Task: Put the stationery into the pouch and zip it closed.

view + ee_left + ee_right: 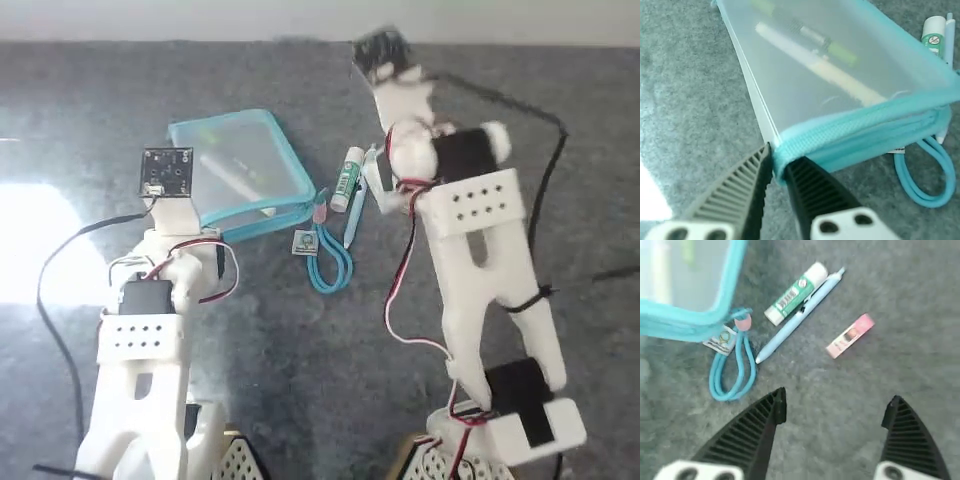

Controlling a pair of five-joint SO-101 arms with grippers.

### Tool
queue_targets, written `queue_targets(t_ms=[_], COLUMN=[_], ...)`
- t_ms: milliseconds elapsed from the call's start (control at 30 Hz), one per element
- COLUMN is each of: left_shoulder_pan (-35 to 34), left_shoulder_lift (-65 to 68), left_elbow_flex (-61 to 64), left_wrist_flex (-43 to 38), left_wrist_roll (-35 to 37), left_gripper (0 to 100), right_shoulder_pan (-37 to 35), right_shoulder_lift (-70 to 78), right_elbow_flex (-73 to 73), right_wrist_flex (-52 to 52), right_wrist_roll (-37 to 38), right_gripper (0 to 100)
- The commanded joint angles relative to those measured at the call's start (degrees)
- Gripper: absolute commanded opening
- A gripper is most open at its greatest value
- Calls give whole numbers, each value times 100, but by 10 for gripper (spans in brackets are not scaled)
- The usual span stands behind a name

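Observation:
The translucent pouch [240,170] with teal trim lies on the grey table, and a white pen [820,70] and a green-ended marker [832,47] show through its wall. My left gripper [776,167] is shut on the pouch's [840,75] teal near corner. Beside the pouch's other end lie a green-and-white glue stick [795,294], a light blue pen [800,315] and a pink eraser [850,335]. My right gripper [837,412] hangs open above the table just short of them, holding nothing. The glue stick [349,178] and the blue pen [358,215] also show in the high view, next to the right arm [440,160].
A teal strap loop [328,260] with a small tag trails from the pouch's zipper end toward the blue pen. Red and black cables hang along both arms. The grey table [300,350] lies bare between the arm bases.

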Motion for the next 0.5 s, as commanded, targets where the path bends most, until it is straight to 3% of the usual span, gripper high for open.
queue_targets(t_ms=[0,133,467], left_shoulder_pan=[44,44,35], left_shoulder_lift=[-114,-114,-167], left_elbow_flex=[-207,-189,-514], left_wrist_flex=[26,18,396], left_wrist_roll=[105,105,114], left_gripper=[11,11,11], right_shoulder_pan=[40,84,-136], right_shoulder_lift=[-338,92,2431], right_elbow_flex=[2084,2303,387], right_wrist_flex=[-1780,-2554,-2519], right_wrist_roll=[-273,-993,-2127], right_gripper=[307,307,307])
